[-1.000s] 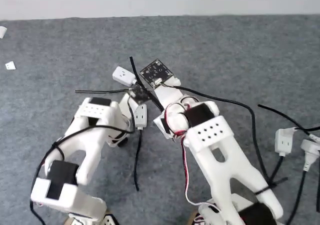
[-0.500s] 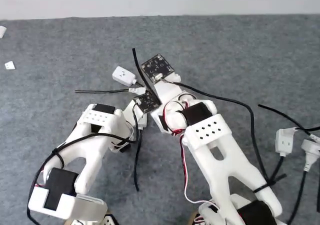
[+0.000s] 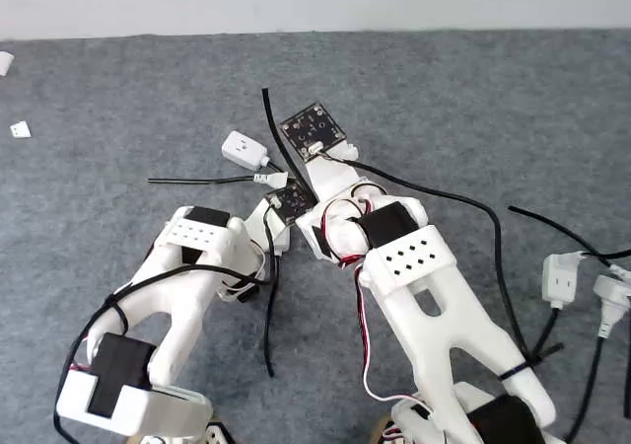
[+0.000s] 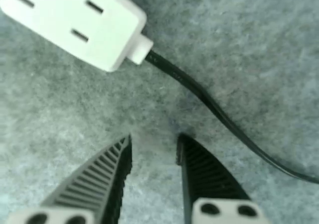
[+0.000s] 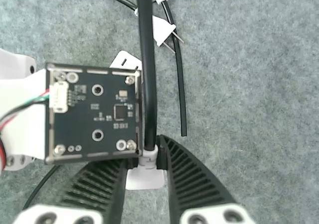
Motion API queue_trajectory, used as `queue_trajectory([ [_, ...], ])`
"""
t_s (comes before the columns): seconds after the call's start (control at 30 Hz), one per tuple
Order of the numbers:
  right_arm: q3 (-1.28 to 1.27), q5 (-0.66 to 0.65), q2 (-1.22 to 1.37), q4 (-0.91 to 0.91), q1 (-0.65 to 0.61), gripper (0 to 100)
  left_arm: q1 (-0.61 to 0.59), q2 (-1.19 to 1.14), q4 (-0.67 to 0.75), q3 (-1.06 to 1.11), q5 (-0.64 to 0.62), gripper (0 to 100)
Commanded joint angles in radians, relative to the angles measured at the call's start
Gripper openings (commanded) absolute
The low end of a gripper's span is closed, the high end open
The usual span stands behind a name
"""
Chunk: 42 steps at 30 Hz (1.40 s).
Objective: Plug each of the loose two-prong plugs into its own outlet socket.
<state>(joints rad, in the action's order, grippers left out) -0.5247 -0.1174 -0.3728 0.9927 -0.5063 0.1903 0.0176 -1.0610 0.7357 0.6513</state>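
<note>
Outlet socket (image 4: 75, 22), white, slots facing up, lies flat on the grey table (image 4: 259, 45) a little ahead of the left tool (image 4: 153, 141) and off to one side, with bare table between them. Its black lead (image 4: 199, 92) runs from the socket's end across the table, passing near the tool's tips without touching them. The left tool stands moderately open, holding nothing, its ribbed fingers (image 4: 107, 179) low over the table.

The right tool (image 5: 144, 157) is nearly closed, clamped on a white end piece (image 5: 144, 176) from which a thick black cord (image 5: 146, 59) leads straight away, along the edge of a dark circuit board (image 5: 94, 114). Beyond the board a loose two-prong plug (image 5: 162, 31) lies just beside that cord, its prongs bare and pointing away from it. A thin black wire (image 5: 179, 84) runs nearby and ends on the table.

The fingers and the board cover most of the end piece, so I cannot tell whether it is a plug or a socket. In the high view a second socket (image 3: 244, 150) lies near the arms. A third socket (image 3: 559, 278) rests well apart, near the far right edge.
</note>
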Motion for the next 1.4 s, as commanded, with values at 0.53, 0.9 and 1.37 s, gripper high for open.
queue_trajectory([
  [0.53, 0.009, 0.009, -0.005, -0.001, -0.007, 1.0, -0.049, 0.020, 0.152, -0.067, -0.279, 14],
  [0.9, -0.008, -0.032, -0.016, 0.025, -0.008, 1.0, -0.068, 0.009, 0.175, -0.104, -0.374, 15],
  [1.37, -0.084, -0.031, -0.166, 0.010, -0.005, 1.0, -0.077, -0.247, 0.009, -0.369, -0.420, 15],
])
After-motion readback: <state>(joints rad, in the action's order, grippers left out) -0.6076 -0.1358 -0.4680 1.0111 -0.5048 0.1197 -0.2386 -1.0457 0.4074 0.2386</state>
